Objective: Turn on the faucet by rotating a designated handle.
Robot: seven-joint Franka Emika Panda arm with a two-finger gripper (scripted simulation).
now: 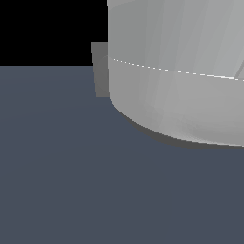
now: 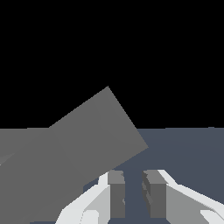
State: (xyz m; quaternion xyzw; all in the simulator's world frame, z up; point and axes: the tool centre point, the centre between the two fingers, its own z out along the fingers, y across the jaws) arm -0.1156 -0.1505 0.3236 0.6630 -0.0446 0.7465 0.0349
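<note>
The exterior view is partly filled by the robot arm (image 1: pixel 176 71) — a broad, pale grey cylindrical body with a thin dashed seam running across it, standing on the dark slate-blue floor (image 1: pixel 62 181) and casting a narrow shadow along its lower edge. The floor stretches flat toward a black background.

Behind the arm, on the exterior view's left of it, a small strip of darker matte grey peeks out: part of the faucet (image 1: pixel 100 69). Only this upright sliver shows there, the rest being hidden by the arm, so its plate and rings cannot be made out from that side.

In the wrist view the faucet appears far larger. A wide, flat, tilted grey slab (image 2: pixel 87 135) rises at an angle from the floor against the black backdrop; which part of the fixture it is — handle or plate — cannot be told from this close. It lies just ahead of the gripper (image 2: pixel 133 194) and partly beside it.

The gripper's two dark grey pads (image 2: pixel 116 194) sit close together with a narrow gap between them, nothing visible in that gap. The jaws are nearly together yet not pressed shut, and they do not touch the slab as far as can be seen.
</note>
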